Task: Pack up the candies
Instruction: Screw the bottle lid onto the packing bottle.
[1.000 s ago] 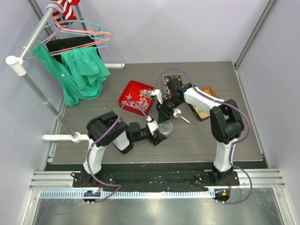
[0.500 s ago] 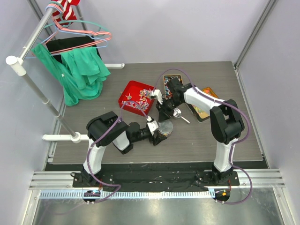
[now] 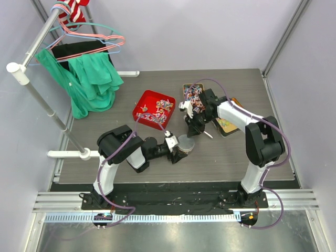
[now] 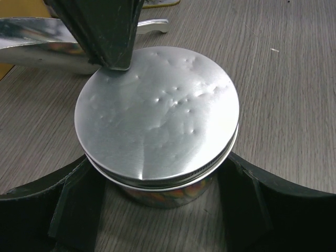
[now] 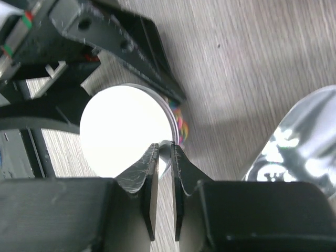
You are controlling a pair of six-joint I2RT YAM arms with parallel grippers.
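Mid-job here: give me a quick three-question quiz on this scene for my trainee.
1. True or false: the left pincer straddles the jar.
2. In the top view, the red tray with candies sits: A) up-left of the jar; B) down-right of the jar; C) level with the arm bases.
3. Fill in: the right pincer meets the lid at its ____ (rim or centre).

Key: 1 true; 2 A; 3 rim.
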